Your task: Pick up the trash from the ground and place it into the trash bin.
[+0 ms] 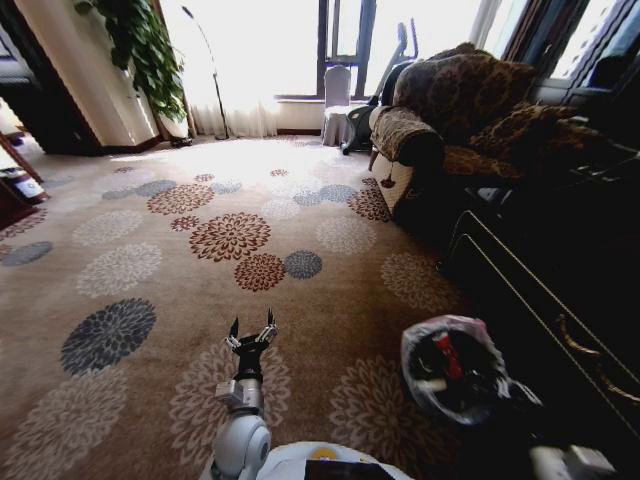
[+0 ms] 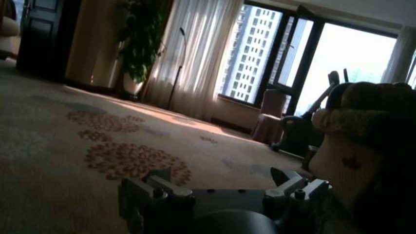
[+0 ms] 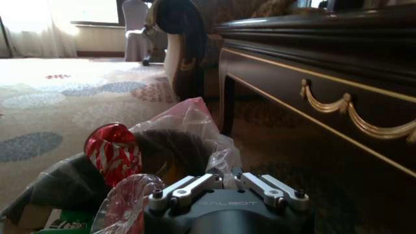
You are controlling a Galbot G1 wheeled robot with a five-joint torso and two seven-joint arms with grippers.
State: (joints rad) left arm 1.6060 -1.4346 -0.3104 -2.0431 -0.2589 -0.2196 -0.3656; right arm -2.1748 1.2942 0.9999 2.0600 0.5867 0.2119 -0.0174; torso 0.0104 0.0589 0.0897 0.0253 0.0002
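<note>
A wide flowered carpet (image 1: 200, 240) fills the room, open and bare from the robot out to the bright windows (image 1: 300, 40) at the far wall. On the right the free floor is hemmed in by a patterned armchair (image 1: 450, 110) and, nearer, a long dark cabinet (image 1: 560, 300) with gold trim, its front edge running close beside the robot's right side. A potted plant (image 1: 140, 40) stands in the far left corner, and a pale chair (image 1: 340, 110) sits under the windows.

The trash bin (image 1: 455, 365) is held in the right gripper, just beside the cabinet, its whitish plastic liner bunched over the rim. In the right wrist view the liner (image 3: 195, 122) rises just ahead of the right gripper (image 3: 224, 183), whose fingers lie drawn together; a red-and-white striped wad (image 3: 114, 151) shows inside, with other litter below it too dark and crumpled to name. The bin's lower wall is hidden in shadow.

The left gripper (image 1: 252, 335) hangs low over open carpet in the middle, well apart from the bin, its fingers spread and empty. The arm behind it is cut off at the picture's lower edge.
</note>
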